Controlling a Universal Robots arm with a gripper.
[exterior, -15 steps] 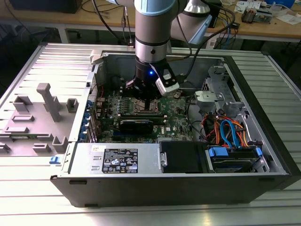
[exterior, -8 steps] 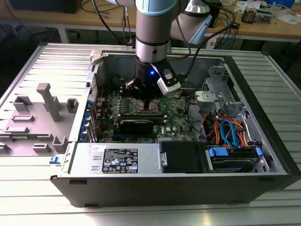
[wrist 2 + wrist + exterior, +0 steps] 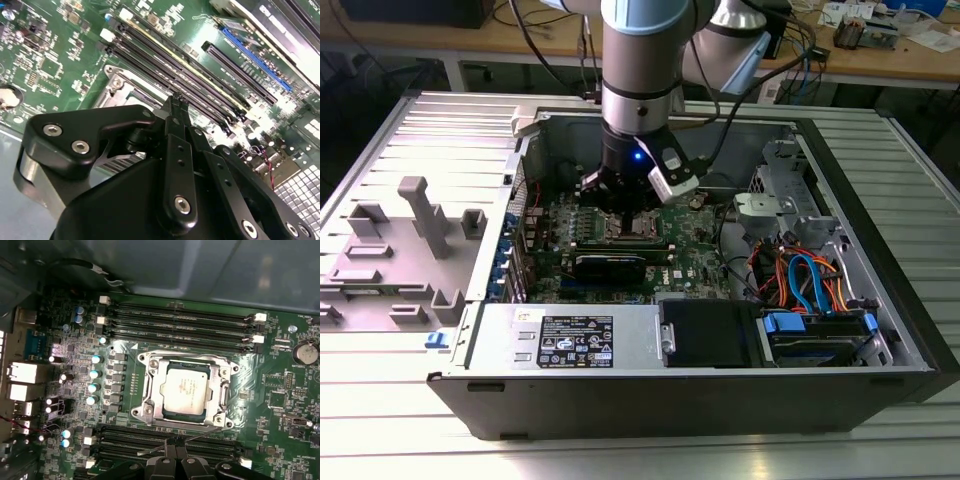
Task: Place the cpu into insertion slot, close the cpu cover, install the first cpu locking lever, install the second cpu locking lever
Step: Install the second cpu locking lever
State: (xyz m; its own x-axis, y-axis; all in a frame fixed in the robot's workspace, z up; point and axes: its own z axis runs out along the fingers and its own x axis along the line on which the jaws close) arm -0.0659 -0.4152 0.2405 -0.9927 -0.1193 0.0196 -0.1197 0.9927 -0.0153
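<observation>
The cpu (image 3: 184, 389), a square silver chip, lies flat in the insertion slot, which it covers. The silver cpu cover (image 3: 150, 390) lies down around it, framing the chip. A thin wire locking lever (image 3: 205, 433) runs slanted along the socket edge nearest my gripper. My gripper (image 3: 176, 444) has its black fingers (image 3: 175, 120) drawn together, and their tips meet at that lever. In the exterior view the gripper (image 3: 623, 208) stands upright over the socket (image 3: 632, 226) inside the open computer case. A corner of the cover (image 3: 117, 87) shows beside the fingers in the second wrist view.
Long black memory slots (image 3: 180, 320) flank the socket on both sides, with one bank (image 3: 165, 55) right by the fingertips. A black expansion card (image 3: 610, 266), the power supply (image 3: 570, 340) and a cable bundle (image 3: 800, 280) fill the case. The grey case wall (image 3: 200, 265) rises behind the board.
</observation>
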